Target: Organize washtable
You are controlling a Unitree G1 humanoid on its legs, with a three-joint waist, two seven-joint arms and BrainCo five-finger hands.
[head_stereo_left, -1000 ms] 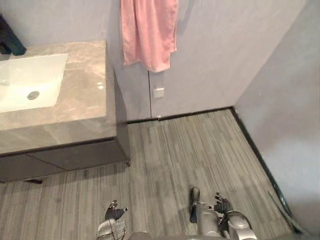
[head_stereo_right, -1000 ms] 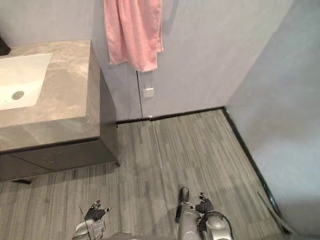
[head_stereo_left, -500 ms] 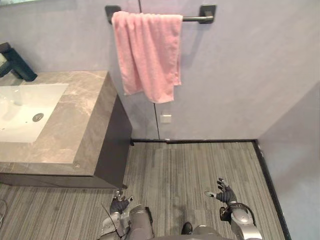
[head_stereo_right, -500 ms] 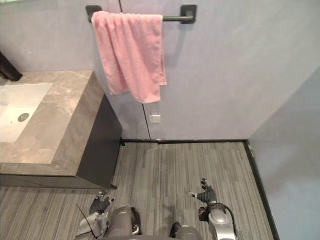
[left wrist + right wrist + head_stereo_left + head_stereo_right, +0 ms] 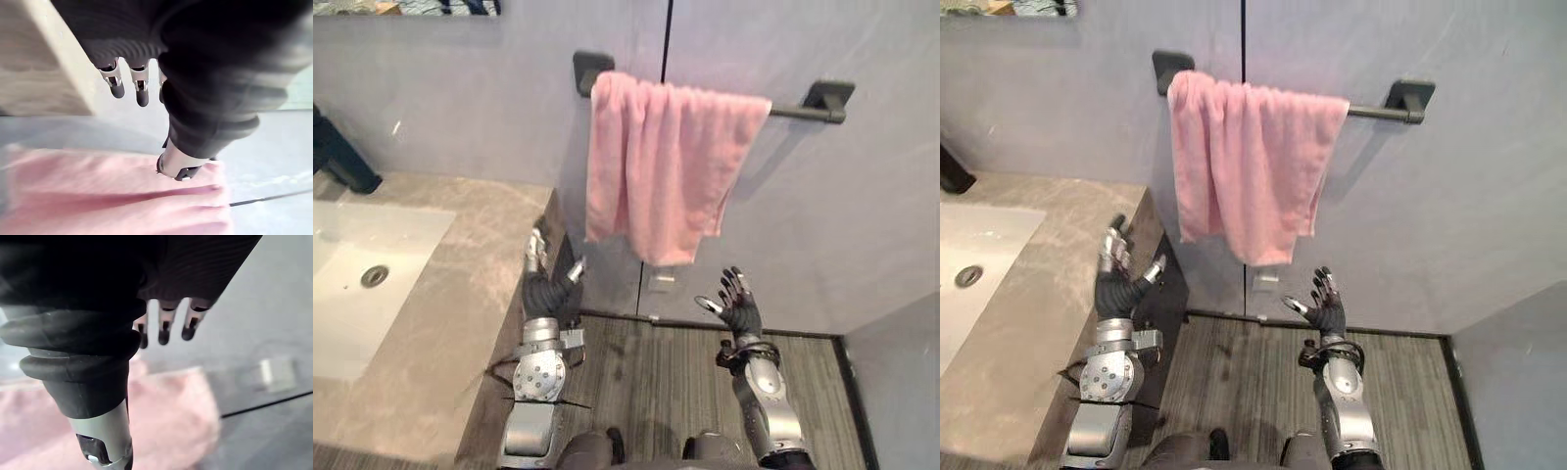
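Note:
A pink towel (image 5: pixel 661 166) hangs folded over a dark wall rail (image 5: pixel 808 106), its lower edge a little above both hands. My left hand (image 5: pixel 546 284) is raised beside the corner of the stone washtable (image 5: pixel 431 323), fingers straight and empty. My right hand (image 5: pixel 736 305) is lifted below the towel's right side, fingers spread, holding nothing. The towel also shows past the fingers in the left wrist view (image 5: pixel 98 196) and in the right wrist view (image 5: pixel 171 421).
A white sink (image 5: pixel 362 284) with a drain is set into the washtable at the left. A dark tap (image 5: pixel 337 157) stands behind it. A small white wall socket (image 5: pixel 659 281) sits under the towel. Grey plank floor (image 5: pixel 675 362) lies below, with a side wall at the right.
The camera has tilted up, so the towel and rail sit lower and larger in view. Both hands have risen to just under the towel.

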